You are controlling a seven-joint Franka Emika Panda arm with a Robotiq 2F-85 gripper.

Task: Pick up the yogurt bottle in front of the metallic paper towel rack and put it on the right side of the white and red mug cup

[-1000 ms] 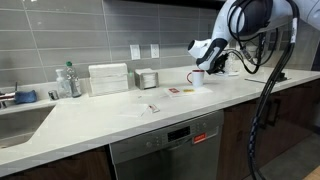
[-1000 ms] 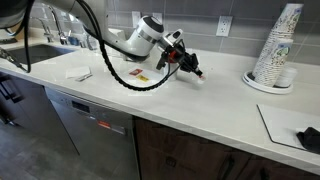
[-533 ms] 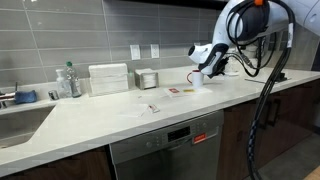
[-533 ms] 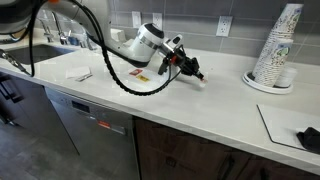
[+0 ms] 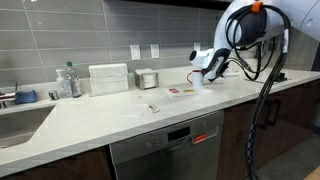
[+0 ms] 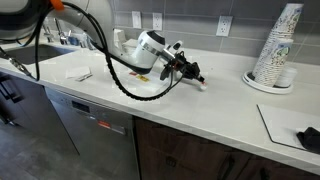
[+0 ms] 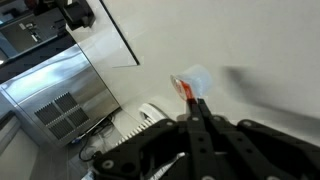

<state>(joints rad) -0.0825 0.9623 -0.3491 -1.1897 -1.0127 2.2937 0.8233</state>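
Note:
My gripper [image 5: 207, 76] hangs low over the white counter and the white and red mug cup stands in view beside it. In the wrist view the fingers [image 7: 192, 102] are pressed together and pinch the red top of the small pale yogurt bottle [image 7: 195, 80]. In an exterior view the bottle [image 6: 201, 84] is a small white shape at the fingertips [image 6: 192, 74], just above or on the counter. The metallic paper towel rack [image 5: 148, 78] stands by the wall, well away from the gripper.
A white box [image 5: 108, 78], clear bottles [image 5: 68, 82] and a sink are further along the counter. A red packet [image 5: 175, 91] and a small wrapper [image 5: 152, 107] lie on the counter. A stack of paper cups [image 6: 278, 50] stands beyond the gripper. A dishwasher front [image 7: 60, 100] is below.
The gripper has moved a little lower, with the small bottle at its tips. The mug is still in view beside it.

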